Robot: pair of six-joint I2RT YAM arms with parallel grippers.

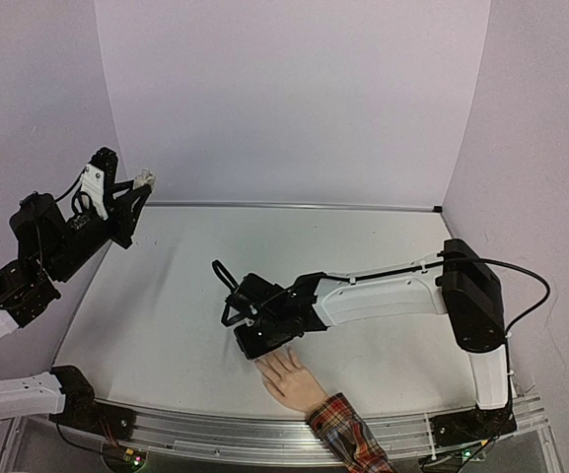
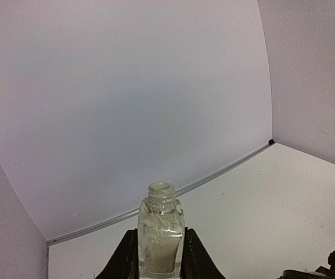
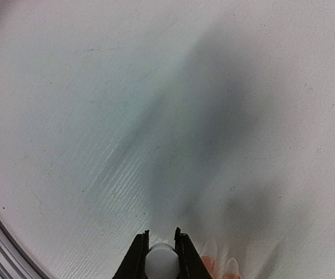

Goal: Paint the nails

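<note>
A flesh-coloured mannequin hand (image 1: 292,382) with a red plaid cuff (image 1: 348,431) lies at the table's front edge. My right gripper (image 1: 254,340) hovers low over its fingertips and hides them from above. In the right wrist view that gripper (image 3: 161,237) is shut on a round white brush cap (image 3: 161,263), and two pale nails (image 3: 232,267) show just right of the fingers. My left gripper (image 2: 161,256) is raised at the far left, shut on an uncapped glass polish bottle (image 2: 161,232) held upright; the same bottle (image 1: 144,180) shows small from above.
The white table (image 1: 166,315) is walled by pale panels at the back and both sides. A metal rail (image 1: 215,429) runs along the front edge. The right arm (image 1: 383,296) stretches across the table's middle.
</note>
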